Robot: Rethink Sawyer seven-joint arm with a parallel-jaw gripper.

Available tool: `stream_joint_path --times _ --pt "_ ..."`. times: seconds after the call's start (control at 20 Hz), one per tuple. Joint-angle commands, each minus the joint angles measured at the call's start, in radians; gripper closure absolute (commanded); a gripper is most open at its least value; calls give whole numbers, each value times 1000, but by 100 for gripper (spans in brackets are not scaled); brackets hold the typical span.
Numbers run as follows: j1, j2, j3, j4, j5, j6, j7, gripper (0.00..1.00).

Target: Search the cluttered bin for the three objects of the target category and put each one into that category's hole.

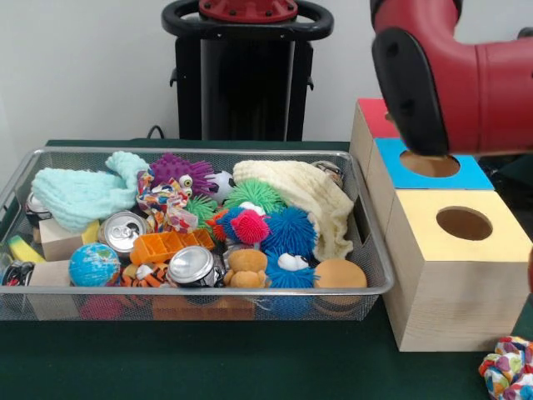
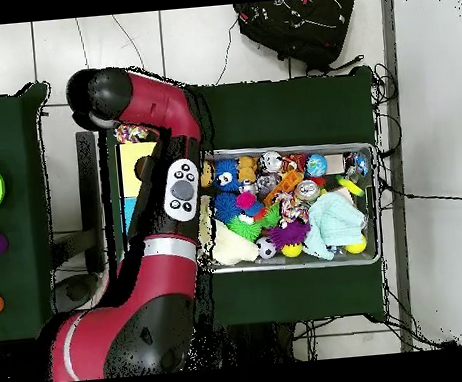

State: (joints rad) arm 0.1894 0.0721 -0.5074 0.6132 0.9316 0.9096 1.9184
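A wire mesh bin [image 1: 17, 179] holds a heap of mixed things: several drink cans [image 1: 193, 265], spiky balls in blue [image 1: 289, 229], green [image 1: 254, 194] and purple [image 1: 179, 168], a mint cloth [image 1: 83, 193], a cream cloth [image 1: 312, 196], a globe ball [image 1: 94, 265] and wooden blocks [image 1: 60, 240]. To its right stand three wooden boxes with round holes, topped yellow [image 1: 464, 223], blue [image 1: 429, 164] and red [image 1: 379, 117]. The red arm [image 1: 466, 79] hangs over the boxes. Its gripper shows in neither view. In the overhead view the arm [image 2: 169, 235] covers most of the boxes [image 2: 132, 165].
A multicoloured fabric ball [image 1: 508, 371] lies on the green table beside the yellow box, also visible from overhead as the fabric ball [image 2: 135, 133]. An orange tray [image 1: 171, 243] and plush toys [image 1: 246, 268] lie in the bin. A black bag [image 2: 296, 28] sits on the floor.
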Motion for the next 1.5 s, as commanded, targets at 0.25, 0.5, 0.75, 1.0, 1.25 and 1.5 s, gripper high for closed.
stream_joint_path --times 0.25,0.5,0.75,1.0,1.25,1.5 --pt "-124 -95 160 201 -199 -62 -193 0" --pt "-181 -51 164 98 -288 -74 -206 0" --pt "-195 -13 129 0 -327 35 -80 0" --pt "-188 57 50 -142 -335 117 89 0" --pt "-161 130 -52 -334 -262 243 223 0" --pt "-150 182 -151 -426 -159 289 290 0"
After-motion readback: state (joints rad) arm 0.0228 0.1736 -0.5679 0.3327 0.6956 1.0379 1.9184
